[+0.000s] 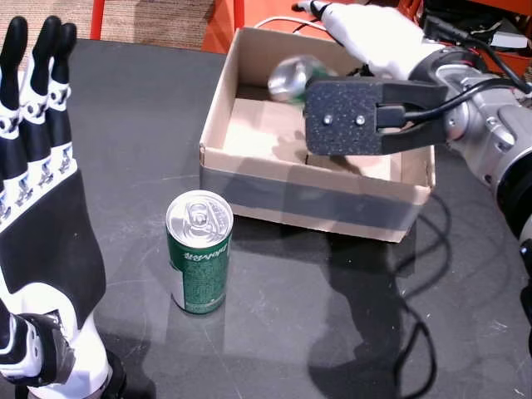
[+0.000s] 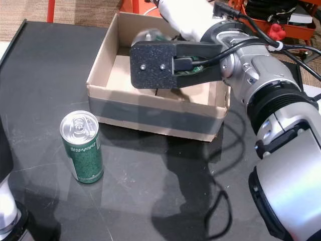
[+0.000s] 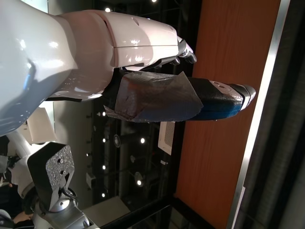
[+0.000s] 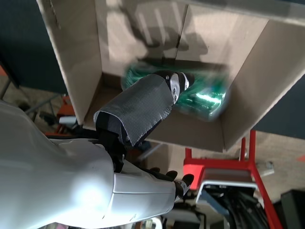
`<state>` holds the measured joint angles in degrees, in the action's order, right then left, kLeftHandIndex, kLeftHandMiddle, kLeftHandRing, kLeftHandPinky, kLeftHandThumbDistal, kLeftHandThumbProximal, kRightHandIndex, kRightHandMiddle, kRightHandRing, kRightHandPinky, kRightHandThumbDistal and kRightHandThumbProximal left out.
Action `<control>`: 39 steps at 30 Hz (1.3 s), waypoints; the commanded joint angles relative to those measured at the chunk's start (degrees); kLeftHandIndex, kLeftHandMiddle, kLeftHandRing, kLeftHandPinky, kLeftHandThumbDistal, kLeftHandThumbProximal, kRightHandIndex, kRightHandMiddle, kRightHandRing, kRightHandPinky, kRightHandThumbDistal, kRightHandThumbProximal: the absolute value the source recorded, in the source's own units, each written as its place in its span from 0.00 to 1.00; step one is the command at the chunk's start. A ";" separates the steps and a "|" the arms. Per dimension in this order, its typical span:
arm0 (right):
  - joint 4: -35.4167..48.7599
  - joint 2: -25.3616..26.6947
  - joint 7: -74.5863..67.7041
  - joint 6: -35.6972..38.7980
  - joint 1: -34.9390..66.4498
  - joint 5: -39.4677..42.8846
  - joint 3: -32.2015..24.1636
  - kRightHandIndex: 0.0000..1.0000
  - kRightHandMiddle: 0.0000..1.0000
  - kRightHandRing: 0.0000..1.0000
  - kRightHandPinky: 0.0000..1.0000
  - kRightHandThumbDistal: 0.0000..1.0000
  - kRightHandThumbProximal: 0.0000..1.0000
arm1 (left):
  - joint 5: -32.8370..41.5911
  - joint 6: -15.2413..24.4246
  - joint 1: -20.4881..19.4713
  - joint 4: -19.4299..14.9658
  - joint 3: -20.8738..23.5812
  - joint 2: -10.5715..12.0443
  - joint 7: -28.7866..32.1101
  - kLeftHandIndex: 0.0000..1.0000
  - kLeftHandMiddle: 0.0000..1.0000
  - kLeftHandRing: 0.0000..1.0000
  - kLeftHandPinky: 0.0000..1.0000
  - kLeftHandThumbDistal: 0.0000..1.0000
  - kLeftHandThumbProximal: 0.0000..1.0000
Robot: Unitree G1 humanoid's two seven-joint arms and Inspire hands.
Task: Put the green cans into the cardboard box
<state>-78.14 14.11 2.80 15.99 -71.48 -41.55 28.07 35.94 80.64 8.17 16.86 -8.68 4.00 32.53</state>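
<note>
The right robot hand (image 1: pixel 366 37) hangs over the cardboard box (image 1: pixel 316 204), its grip impossible to tell, a blurred green can (image 4: pixel 195 98) beside it. At eight o'clock of the box, a second green can (image 1: pixel 199 249) stands on the desk (image 1: pixel 332 316); the left robot hand (image 1: pixel 37 166) is spread.

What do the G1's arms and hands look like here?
Left hand: black fingers with white knuckle joints, black palm, white wrist. Right hand: white shell, grey tape round one finger. Right arm: silver-grey segments, black cables, black textured plate with two screws.
</note>
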 commanded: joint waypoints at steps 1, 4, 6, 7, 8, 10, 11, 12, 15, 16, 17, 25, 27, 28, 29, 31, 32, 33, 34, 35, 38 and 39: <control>-0.36 -0.07 1.22 -0.73 -0.84 1.22 -0.81 1.00 1.00 1.00 1.00 1.00 0.83 | -1.30 0.49 -0.89 0.34 -0.27 0.17 -0.60 1.00 0.98 1.00 1.00 0.69 1.00; -0.33 -0.06 2.22 -0.95 -0.92 1.37 -0.80 1.00 1.00 1.00 1.00 1.00 0.82 | -0.25 0.31 -0.96 0.18 -1.17 -0.58 -0.44 1.00 0.98 1.00 1.00 0.68 1.00; -0.30 -0.03 2.56 -1.00 -0.98 1.30 -0.63 1.00 1.00 1.00 1.00 1.00 0.81 | -0.43 0.45 -0.84 0.21 -1.09 -0.65 -0.69 1.00 0.98 1.00 1.00 0.66 1.00; -0.30 -0.04 2.67 -1.06 -1.00 1.31 -0.62 1.00 1.00 1.00 1.00 1.00 0.81 | -0.57 0.58 -0.74 0.32 -0.97 -0.58 -0.82 1.00 0.98 1.00 1.00 0.65 1.00; -0.29 -0.06 2.76 -1.09 -1.01 1.34 -0.64 1.00 1.00 1.00 1.00 1.00 0.80 | -0.62 0.67 -0.66 0.40 -0.90 -0.56 -0.91 1.00 0.98 1.00 1.00 0.65 1.00; -0.28 -0.12 2.97 -1.26 -1.06 1.38 -0.68 1.00 1.00 1.00 1.00 1.00 0.80 | 0.32 0.24 -0.73 -0.02 -1.72 -1.21 -0.59 1.00 0.99 1.00 1.00 0.68 1.00; -0.28 -0.16 3.11 -1.31 -1.06 1.51 -0.79 1.00 1.00 1.00 1.00 1.00 0.80 | 0.90 0.05 -0.75 -0.21 -2.16 -1.60 -0.38 1.00 0.99 1.00 1.00 0.67 1.00; -0.28 -0.20 3.27 -1.37 -1.07 1.66 -0.91 1.00 1.00 1.00 1.00 1.00 0.79 | 1.40 0.01 -0.72 -0.30 -2.50 -1.91 -0.27 1.00 0.99 1.00 1.00 0.67 1.00; -0.26 -0.30 3.64 -1.48 -1.05 2.07 -1.33 1.00 1.00 1.00 1.00 1.00 0.78 | 0.64 0.94 -0.43 0.38 -1.79 -1.42 -0.96 1.00 0.98 1.00 1.00 0.66 1.00; -0.22 -0.32 3.78 -1.30 -0.99 2.56 -1.84 1.00 1.00 1.00 1.00 1.00 0.78 | 0.27 0.96 -0.46 0.36 -1.60 -1.25 -1.15 1.00 0.97 1.00 1.00 0.66 1.00; -0.17 -0.33 3.91 -1.06 -0.90 3.12 -2.49 1.00 1.00 1.00 1.00 1.00 0.78 | 0.02 0.97 -0.47 0.34 -1.47 -1.18 -1.26 1.00 0.97 1.00 1.00 0.65 1.00; 2.14 0.49 6.68 8.60 -0.37 14.28 -12.50 0.81 0.91 0.98 0.98 1.00 0.69 | 0.43 1.52 -0.30 1.18 -1.62 -2.01 -1.07 1.00 0.97 1.00 1.00 0.68 1.00; 3.61 1.28 7.05 13.38 -0.04 16.41 -14.18 0.82 0.91 0.96 0.96 0.92 0.66 | 0.76 1.19 -0.43 1.07 -1.90 -2.19 -1.02 1.00 0.97 1.00 1.00 0.69 1.00; 4.60 1.83 6.74 16.64 0.44 17.39 -15.02 0.82 0.92 0.96 0.94 0.93 0.69 | 0.50 1.37 -0.34 1.33 -1.71 -2.17 -1.06 1.00 0.97 1.00 1.00 0.69 1.00; 5.38 2.26 6.45 19.37 0.87 18.11 -15.66 0.82 0.92 0.96 0.93 0.94 0.70 | 0.27 1.54 -0.25 1.54 -1.54 -2.20 -1.07 1.00 0.98 1.00 1.00 0.68 1.00; 7.90 3.42 6.81 26.63 2.36 20.91 -17.70 0.78 0.90 0.95 0.91 0.95 0.72 | -0.08 1.41 -0.13 1.71 -1.40 -2.62 -0.93 1.00 0.99 1.00 1.00 0.70 1.00; 9.66 4.11 7.76 30.56 3.36 22.98 -18.93 0.77 0.89 0.95 0.90 0.97 0.71 | 0.09 1.15 -0.07 1.70 -1.56 -2.96 -0.77 1.00 0.99 1.00 1.00 0.70 1.00; 11.69 4.74 9.21 34.04 4.46 25.39 -20.26 0.77 0.90 0.95 0.89 0.99 0.69 | 0.17 0.80 -0.05 1.63 -1.66 -3.19 -0.72 1.00 0.99 1.00 1.00 0.71 1.00; 14.26 5.69 9.48 37.61 5.80 27.07 -21.30 0.78 0.90 0.94 0.89 0.98 0.69 | 0.23 0.60 -0.06 1.62 -1.73 -3.36 -0.70 1.00 0.99 1.00 1.00 0.71 1.00; 17.06 6.61 10.10 40.66 7.24 28.92 -22.30 0.80 0.90 0.95 0.89 1.00 0.66 | 0.19 0.49 -0.05 1.60 -1.73 -3.41 -0.76 1.00 0.99 1.00 1.00 0.70 1.00; 26.74 9.19 11.81 45.21 12.12 34.04 -24.45 0.82 0.91 0.94 0.88 1.00 0.63 | -0.60 0.35 -0.10 1.56 -1.17 -2.88 -1.33 1.00 0.99 1.00 1.00 0.73 1.00; 30.68 9.98 12.59 45.93 14.17 36.45 -25.08 0.82 0.92 0.94 0.87 1.00 0.61 | -0.82 0.31 -0.05 1.62 -0.97 -2.73 -1.47 1.00 0.99 1.00 1.00 0.72 1.00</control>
<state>-51.31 22.43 14.47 60.54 -60.01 -7.88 4.10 36.40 81.19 8.39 18.26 -10.08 1.08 31.41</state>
